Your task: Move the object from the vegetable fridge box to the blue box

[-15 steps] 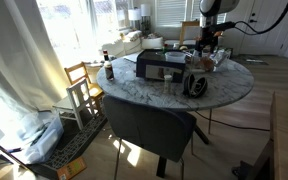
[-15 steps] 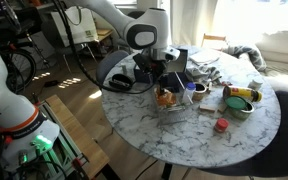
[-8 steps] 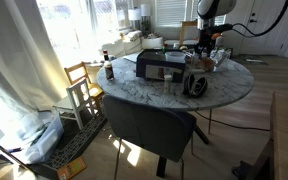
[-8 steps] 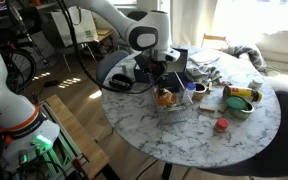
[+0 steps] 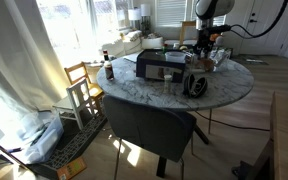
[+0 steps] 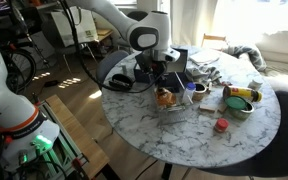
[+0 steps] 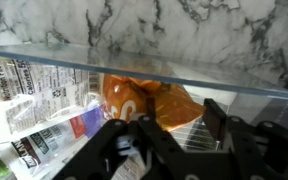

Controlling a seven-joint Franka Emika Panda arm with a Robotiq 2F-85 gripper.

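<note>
A clear plastic fridge box (image 6: 170,103) stands near the middle of the round marble table (image 6: 184,140). An orange packet (image 6: 165,98) lies inside it. In the wrist view the orange packet (image 7: 134,100) sits just ahead of my gripper (image 7: 181,122), behind the box's clear rim (image 7: 184,80). The gripper (image 6: 162,82) is closing and hangs low over the box, fingers on either side of the packet's edge, holding nothing. A small blue container (image 6: 197,88) stands just beside the clear box. The gripper also shows in an exterior view (image 5: 206,50).
Printed white packets (image 7: 44,105) lie next to the orange packet in the box. A round tin (image 6: 239,100) and a small red object (image 6: 221,125) sit on the table. A black case (image 5: 159,65), a round black object (image 5: 196,82), a bottle (image 5: 109,70) and chairs (image 5: 149,125) are nearby.
</note>
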